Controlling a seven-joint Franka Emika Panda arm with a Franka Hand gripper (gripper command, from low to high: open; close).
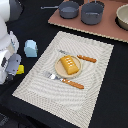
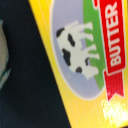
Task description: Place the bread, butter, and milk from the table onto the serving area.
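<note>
The bread [image 1: 70, 65], a golden-orange ridged loaf, lies on the round tan plate [image 1: 58, 70] on the striped cream serving area [image 1: 90, 95]. The pale-blue milk [image 1: 31, 48] stands on the black table [image 1: 115, 100], just off the mat at the exterior view's left. The yellow butter [image 1: 21, 69] pokes out beside my gripper [image 1: 15, 70] at the far left. In the wrist view the butter [image 2: 75, 55] fills the frame at very close range, with its cow picture and red label showing. My fingers are visible in the exterior view.
A fork [image 1: 64, 80] and a knife [image 1: 80, 57] with orange handles flank the plate. A pinkish-brown board [image 1: 107, 27] with grey pots [image 1: 92, 12] lies at the back. My white arm [image 1: 6, 42] fills the left edge.
</note>
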